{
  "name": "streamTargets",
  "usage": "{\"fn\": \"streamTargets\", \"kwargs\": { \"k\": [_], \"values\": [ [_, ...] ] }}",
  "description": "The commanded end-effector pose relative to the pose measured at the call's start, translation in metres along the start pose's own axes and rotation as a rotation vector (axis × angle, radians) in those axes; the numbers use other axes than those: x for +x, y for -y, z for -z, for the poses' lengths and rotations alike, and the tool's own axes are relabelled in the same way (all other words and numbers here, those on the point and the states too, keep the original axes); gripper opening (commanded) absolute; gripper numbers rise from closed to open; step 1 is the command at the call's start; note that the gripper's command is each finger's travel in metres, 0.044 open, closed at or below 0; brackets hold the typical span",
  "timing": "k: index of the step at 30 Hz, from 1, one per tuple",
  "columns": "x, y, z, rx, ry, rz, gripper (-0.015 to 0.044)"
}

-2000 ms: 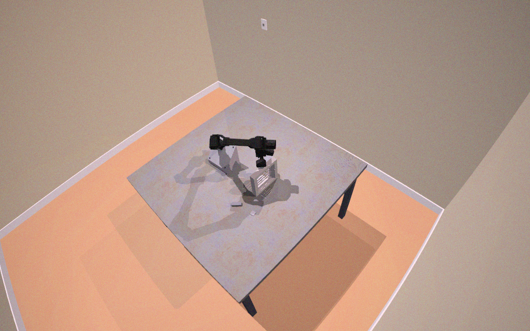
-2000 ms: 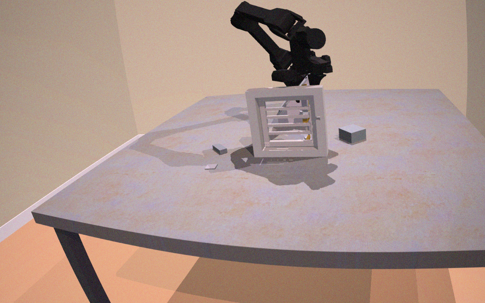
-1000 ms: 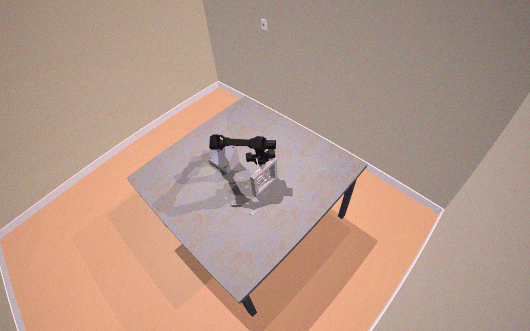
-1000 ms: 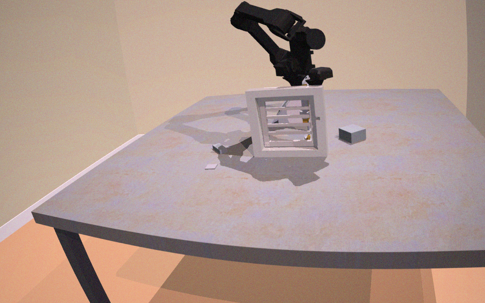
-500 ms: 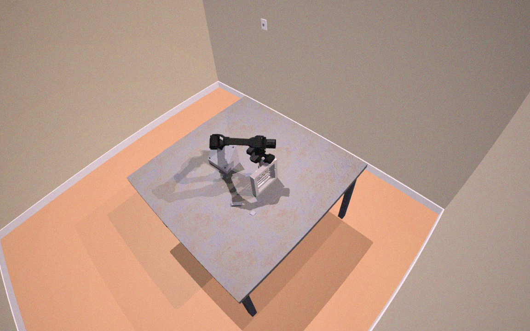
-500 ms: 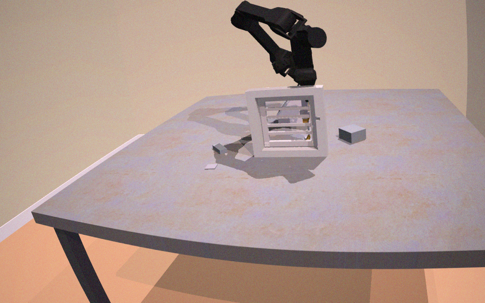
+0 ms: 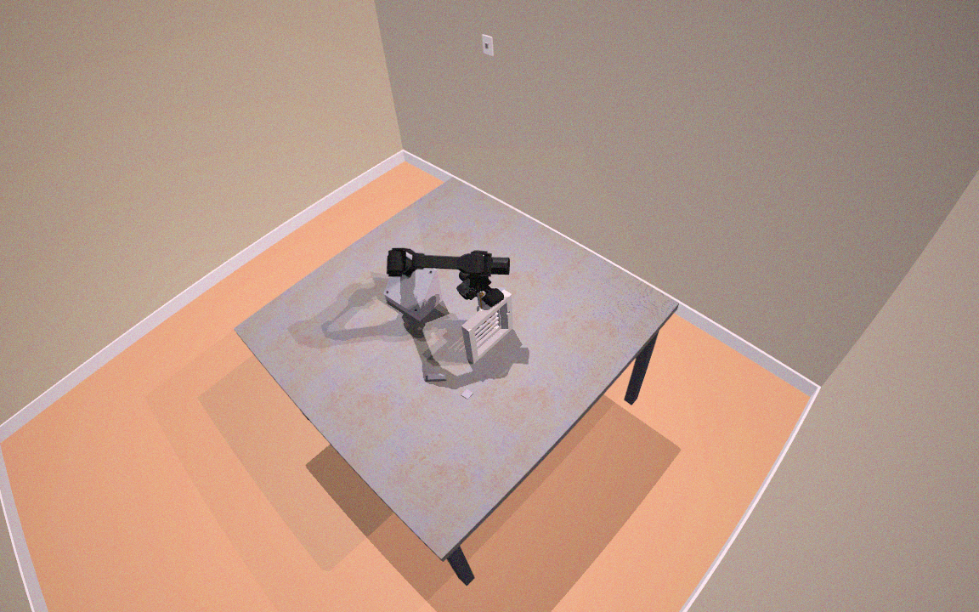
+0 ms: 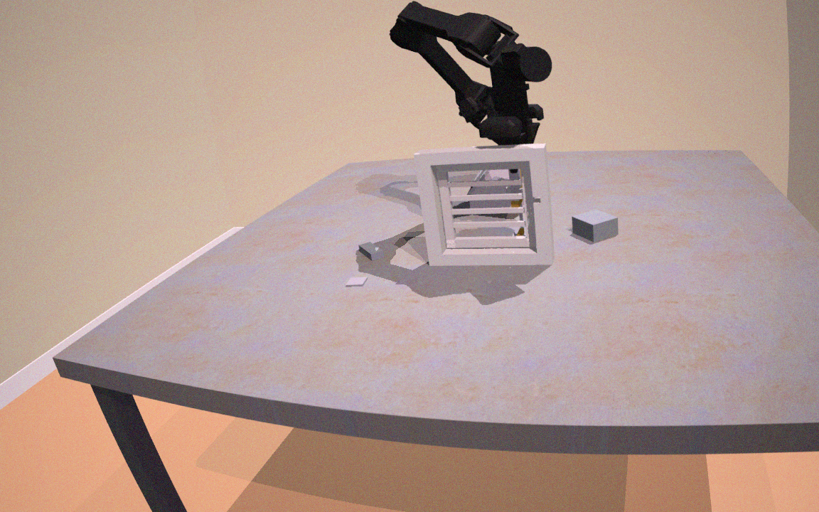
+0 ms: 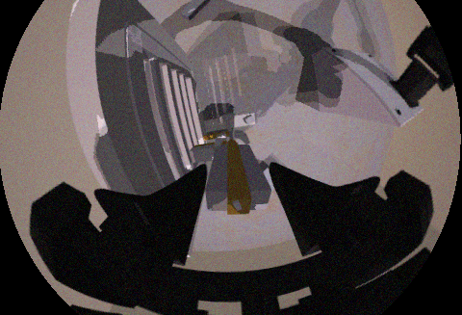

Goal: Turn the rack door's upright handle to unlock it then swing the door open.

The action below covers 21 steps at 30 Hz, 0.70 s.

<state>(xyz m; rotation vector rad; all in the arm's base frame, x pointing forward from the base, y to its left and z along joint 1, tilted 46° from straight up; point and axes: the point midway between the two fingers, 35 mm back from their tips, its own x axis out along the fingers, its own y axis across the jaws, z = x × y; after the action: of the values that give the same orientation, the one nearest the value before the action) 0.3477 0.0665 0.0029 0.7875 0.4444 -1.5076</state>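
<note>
The white rack frame (image 7: 467, 346) (image 8: 488, 256) (image 9: 81, 74) stands upright on the table. The slatted door (image 8: 488, 242) appears closed inside it. The upright handle (image 8: 520, 213) (image 9: 238, 180), with a golden-brown bar and grey parts on both sides, is on the arm's side of the door. It is partly seen through the slats in the exterior view. My gripper (image 9: 239, 168) is open and points down above the handle, which shows between the fingertips in the wrist view. No contact shows. The frame's top hides the fingertips in the exterior view.
A grey block (image 8: 594, 226) stands beside the frame. A small dark block (image 7: 434, 377) (image 8: 371, 250) and a flat white tile (image 7: 466, 393) (image 8: 355, 281) lie on its other side. The arm's pale base plate (image 7: 410, 295) (image 9: 372, 84) is behind the door side.
</note>
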Motion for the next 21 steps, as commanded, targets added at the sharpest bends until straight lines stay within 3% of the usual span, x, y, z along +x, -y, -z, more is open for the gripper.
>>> {"fn": "streamTargets", "kwargs": {
  "k": [1, 21],
  "values": [
    [0.0034, -0.0036, -0.0034, 0.025, 0.007, -0.002, 0.0286],
    [0.0034, -0.0036, -0.0034, 0.025, 0.007, -0.002, 0.0153]
  ]
}}
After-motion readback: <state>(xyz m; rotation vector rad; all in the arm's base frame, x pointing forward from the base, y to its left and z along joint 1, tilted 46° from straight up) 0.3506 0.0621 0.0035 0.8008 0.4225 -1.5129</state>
